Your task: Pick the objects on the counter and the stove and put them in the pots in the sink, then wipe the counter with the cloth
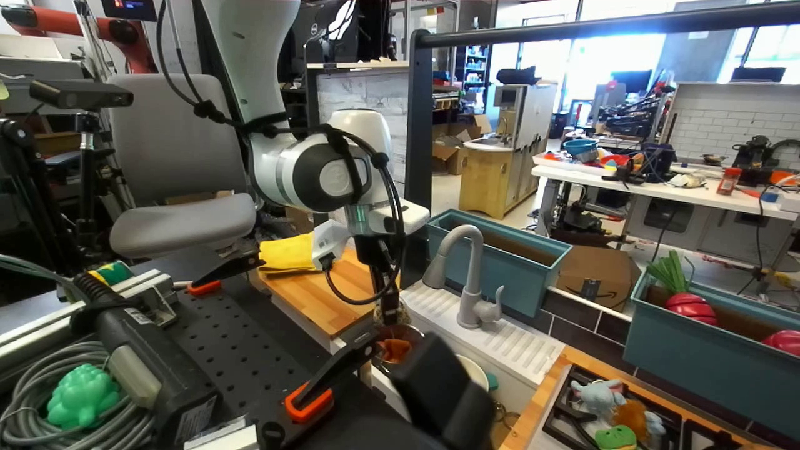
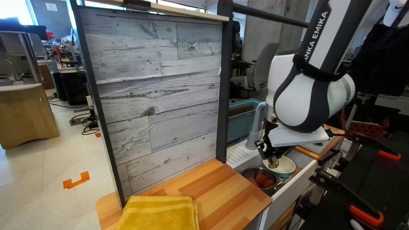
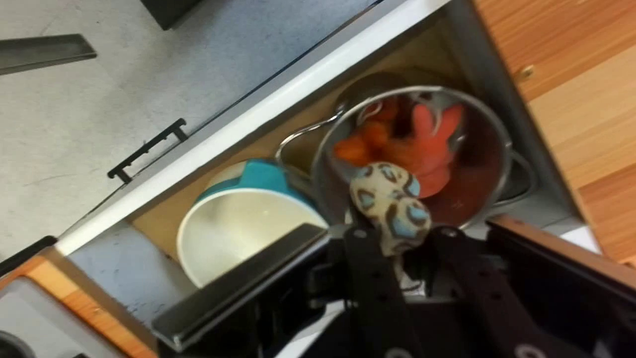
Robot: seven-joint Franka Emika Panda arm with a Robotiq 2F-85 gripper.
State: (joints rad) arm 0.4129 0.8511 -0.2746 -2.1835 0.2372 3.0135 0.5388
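Just beyond the sink-side edge of the wooden surface point(image 2: 220, 195), a spotted plush toy point(image 3: 385, 191) hangs over the sink point(image 2: 292, 195), pinched from both sides by the claw point(image 3: 401, 232). Under it or nearly so stands the steel pot point(image 3: 479, 164), which holds a coral bunny-shaped toy point(image 3: 432, 154) and an orange toy point(image 3: 370, 141); a white pot with teal sides point(image 3: 233, 233) stands just beside. The release looks like the weak point. How high the toy hangs is hard to tell, and in the wrist view it overlaps the steel rim, so letting go early could leave it draped there or dropped between the pots, where the wire handle point(image 3: 308, 130) might snag it. Lowering it off-centre could strike the rim and tip the pot. Soft plush may also cling to one side of the claw as it parts. On the stove point(image 1: 700, 431), an elephant plush point(image 1: 597, 397) and a green toy point(image 1: 615, 439) remain to be fetched; a careless swing that way risks catching the faucet point(image 1: 473, 287). Near the surface's edge farthest from the sink lies the folded yellow cloth point(image 2: 158, 213), its wiping presumably left for last.
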